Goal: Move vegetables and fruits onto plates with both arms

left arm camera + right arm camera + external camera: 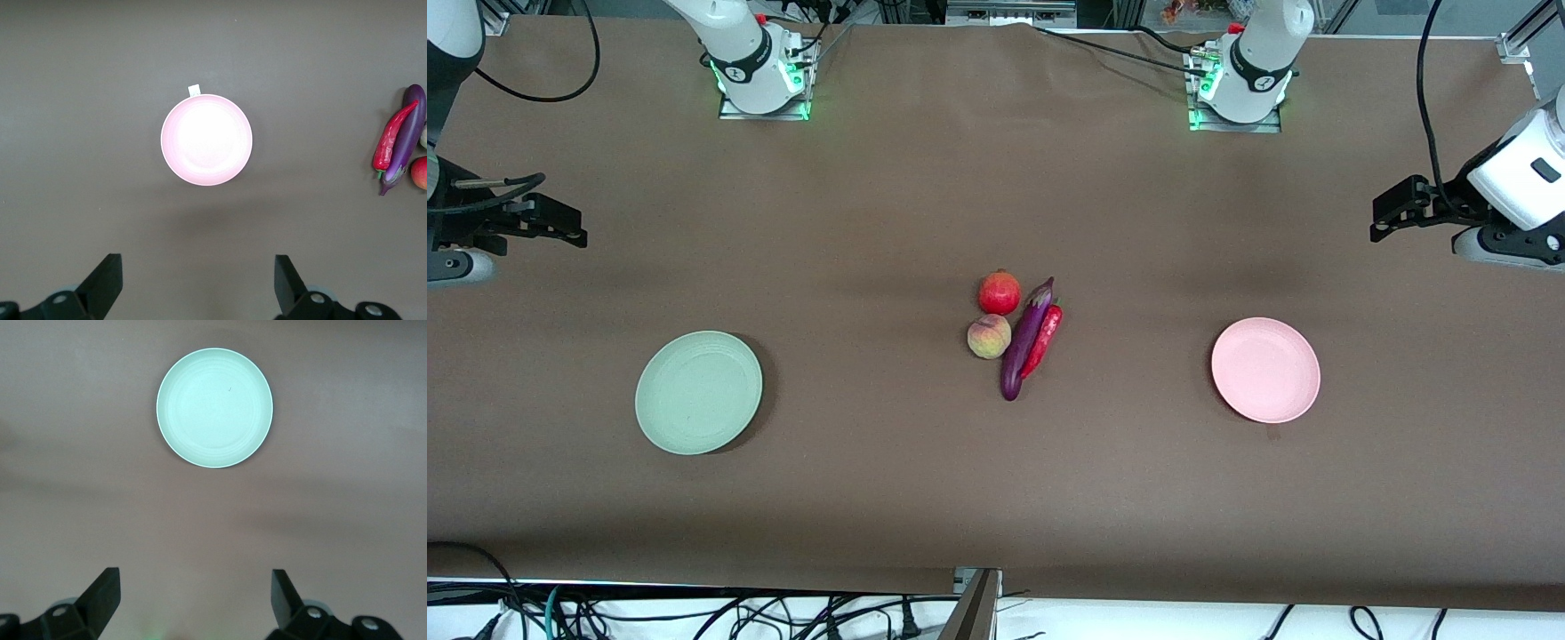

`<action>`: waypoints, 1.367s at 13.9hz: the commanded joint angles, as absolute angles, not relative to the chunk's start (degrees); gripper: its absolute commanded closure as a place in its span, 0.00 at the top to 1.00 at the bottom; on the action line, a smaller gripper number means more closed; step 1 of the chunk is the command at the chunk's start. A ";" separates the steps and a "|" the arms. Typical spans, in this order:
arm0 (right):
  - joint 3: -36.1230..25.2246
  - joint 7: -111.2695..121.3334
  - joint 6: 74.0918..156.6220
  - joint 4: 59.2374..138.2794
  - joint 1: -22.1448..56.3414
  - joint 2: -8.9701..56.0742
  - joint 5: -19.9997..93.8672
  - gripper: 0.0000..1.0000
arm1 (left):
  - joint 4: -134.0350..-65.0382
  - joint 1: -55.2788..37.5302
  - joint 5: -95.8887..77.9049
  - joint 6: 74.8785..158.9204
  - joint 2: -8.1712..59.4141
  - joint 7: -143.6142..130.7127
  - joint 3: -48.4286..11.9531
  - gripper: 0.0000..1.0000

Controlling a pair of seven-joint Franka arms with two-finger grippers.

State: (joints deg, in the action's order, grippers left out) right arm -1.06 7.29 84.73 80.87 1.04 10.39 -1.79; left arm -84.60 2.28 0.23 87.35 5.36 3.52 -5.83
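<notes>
Two plates on brown table cloth | green plate bare, pink plate bare | pomegranate, peach, eggplant, chili clustered midway between | left gripper, right gripper wide open, holding nothing, waiting at table ends

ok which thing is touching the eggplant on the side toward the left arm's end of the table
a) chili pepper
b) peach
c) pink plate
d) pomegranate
a: the chili pepper lies right along the eggplant on that side, while the peach and pomegranate sit toward the right arm's end and the pink plate is well apart.
</notes>
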 commanded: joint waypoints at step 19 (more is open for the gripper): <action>-0.79 6.68 85.61 80.95 0.53 11.78 -0.44 1.00 | -83.67 2.20 1.67 86.66 5.19 3.69 -6.15 1.00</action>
State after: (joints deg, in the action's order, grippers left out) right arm -1.08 7.22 86.16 80.91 0.82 12.40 -1.27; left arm -84.52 2.29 0.23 87.35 5.36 3.52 -5.90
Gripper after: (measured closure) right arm 0.000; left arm 0.000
